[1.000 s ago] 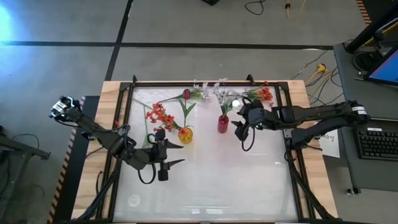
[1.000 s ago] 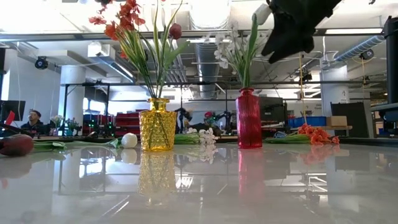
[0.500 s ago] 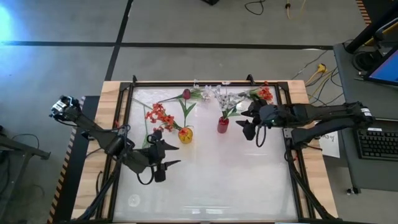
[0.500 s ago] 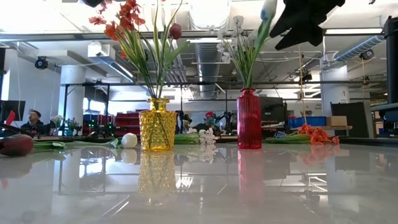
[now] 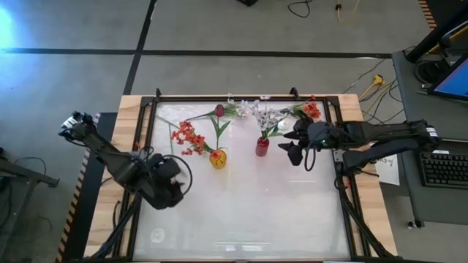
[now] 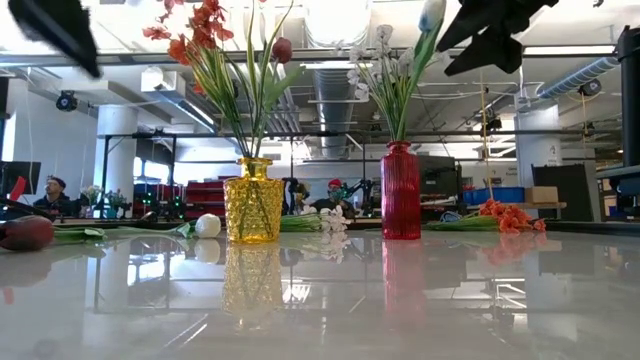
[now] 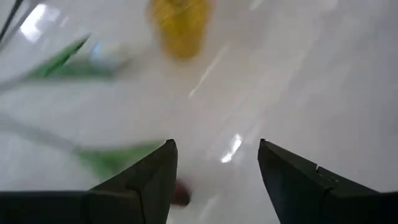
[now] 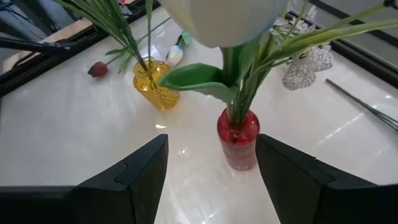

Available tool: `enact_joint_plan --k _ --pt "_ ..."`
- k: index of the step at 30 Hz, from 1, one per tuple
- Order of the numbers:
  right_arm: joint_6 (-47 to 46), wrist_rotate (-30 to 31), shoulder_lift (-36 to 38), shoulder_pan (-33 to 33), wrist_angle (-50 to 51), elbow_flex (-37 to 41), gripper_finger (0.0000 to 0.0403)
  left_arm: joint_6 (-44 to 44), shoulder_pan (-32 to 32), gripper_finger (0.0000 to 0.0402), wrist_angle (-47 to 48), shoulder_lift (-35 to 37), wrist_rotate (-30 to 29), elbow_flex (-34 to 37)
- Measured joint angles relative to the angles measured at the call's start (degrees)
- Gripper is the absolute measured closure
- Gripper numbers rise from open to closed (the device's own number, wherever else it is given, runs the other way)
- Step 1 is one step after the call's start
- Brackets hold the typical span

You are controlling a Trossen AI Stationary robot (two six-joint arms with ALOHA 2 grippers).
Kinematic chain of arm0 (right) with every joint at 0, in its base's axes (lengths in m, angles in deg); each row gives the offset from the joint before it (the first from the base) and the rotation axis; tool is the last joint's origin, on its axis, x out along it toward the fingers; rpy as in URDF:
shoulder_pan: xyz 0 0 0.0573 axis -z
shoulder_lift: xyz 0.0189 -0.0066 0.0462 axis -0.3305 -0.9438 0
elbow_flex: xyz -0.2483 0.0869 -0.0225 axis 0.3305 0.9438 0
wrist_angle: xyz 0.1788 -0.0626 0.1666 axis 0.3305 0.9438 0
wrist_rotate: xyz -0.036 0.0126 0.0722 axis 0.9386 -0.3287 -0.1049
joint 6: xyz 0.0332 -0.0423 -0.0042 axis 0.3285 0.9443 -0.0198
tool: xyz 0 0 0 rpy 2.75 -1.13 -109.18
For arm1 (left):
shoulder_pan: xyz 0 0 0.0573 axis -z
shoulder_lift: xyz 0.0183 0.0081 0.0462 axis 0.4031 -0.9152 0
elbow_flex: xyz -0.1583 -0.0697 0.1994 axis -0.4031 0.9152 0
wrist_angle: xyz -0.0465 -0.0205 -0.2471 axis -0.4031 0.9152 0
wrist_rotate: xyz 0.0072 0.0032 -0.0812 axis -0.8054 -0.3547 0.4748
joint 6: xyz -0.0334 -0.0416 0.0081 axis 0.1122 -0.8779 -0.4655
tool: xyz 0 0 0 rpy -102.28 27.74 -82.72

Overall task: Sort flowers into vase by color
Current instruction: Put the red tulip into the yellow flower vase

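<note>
White glossy tabletop [image 5: 248,212] — two vases filled.
Right gripper [image 5: 291,148], spread and empty, hovers beside the red vase [image 5: 262,147]; a careless swing could topple it — left gripper [image 7: 214,163] spread too.

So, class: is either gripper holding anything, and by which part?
Nothing is held. The left gripper and the right gripper both stand open and empty.

Two vases are stood on the table [image 5: 241,212] toward its far side, one vase [image 5: 218,158] left of the other vase [image 5: 262,147], flowers [image 5: 191,136] held in each. More loose flowers [image 5: 307,109] are laid along the far edge behind them.
</note>
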Motion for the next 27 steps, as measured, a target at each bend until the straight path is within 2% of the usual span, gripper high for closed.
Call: enact_joint_plan --k 4,13,19,27 --pt "0.0 -0.7 0.1 0.0 0.0 0.0 0.017 -9.7 0.0 0.0192 0.6 0.0 2.0 4.6" --pt "-0.5 -2.1 0.1 0.0 0.0 0.0 0.017 -29.0 -1.7 0.0192 -1.2 -0.4 1.8 18.6" --pt "-0.5 -2.1 0.1 -0.4 0.0 0.0 0.017 -32.8 -1.9 0.02 -7.9 -1.0 1.9 25.9" --pt "-0.5 -2.0 0.0 -0.4 -0.4 0.0 0.017 -33.1 -3.0 0.022 -17.1 -3.3 0.4 31.0"
